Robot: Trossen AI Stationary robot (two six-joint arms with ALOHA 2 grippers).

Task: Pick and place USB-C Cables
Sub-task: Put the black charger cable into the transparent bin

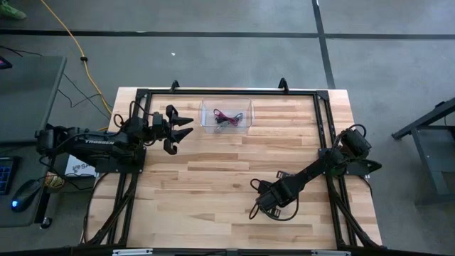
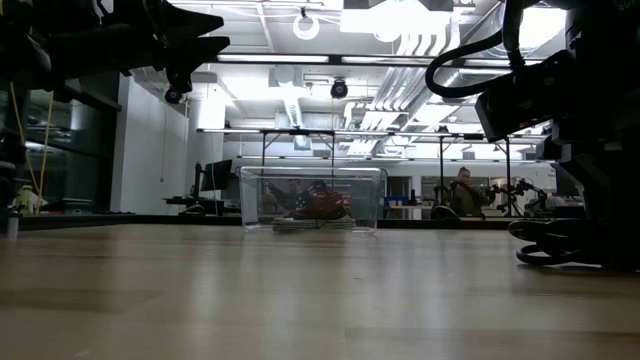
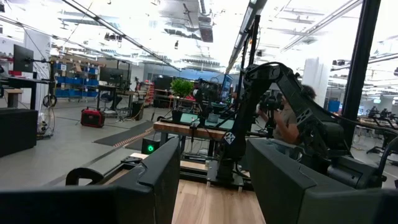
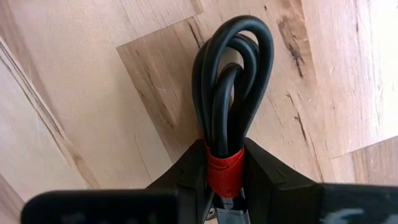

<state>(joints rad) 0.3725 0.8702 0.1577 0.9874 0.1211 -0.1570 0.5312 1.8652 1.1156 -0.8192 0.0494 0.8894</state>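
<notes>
A black USB-C cable bundle [image 4: 231, 87], tied with a red strap, sits between my right gripper's [image 4: 225, 163] fingers near the table's near right part [image 1: 269, 205]. Its loops [image 2: 545, 250] reach out low over the wood. A clear plastic box [image 1: 204, 117] stands near the far edge and holds a pink-red and a grey cable bundle [image 1: 227, 119], which also show through the box wall as cable bundles [image 2: 318, 205]. My left gripper [image 1: 179, 132] is open and touches nothing. It hovers above the table just left of the box. My right gripper pinches the black cable bundle at its red strap [image 4: 225, 168], near one end, between the two fingers [image 4: 267, 177]. The fingers point almost straight down. The loops [image 4: 239, 50] stick out ahead of them, close over the wood. Whether they rest on it, I cannot tell.
Black frame rails [image 1: 323, 121] run along the table's far, left and right sides. A long yellow cord [image 1: 78, 50] lies on the floor beyond the far left corner. Bare wood [image 1: 220, 178] spreads between the two arms.
</notes>
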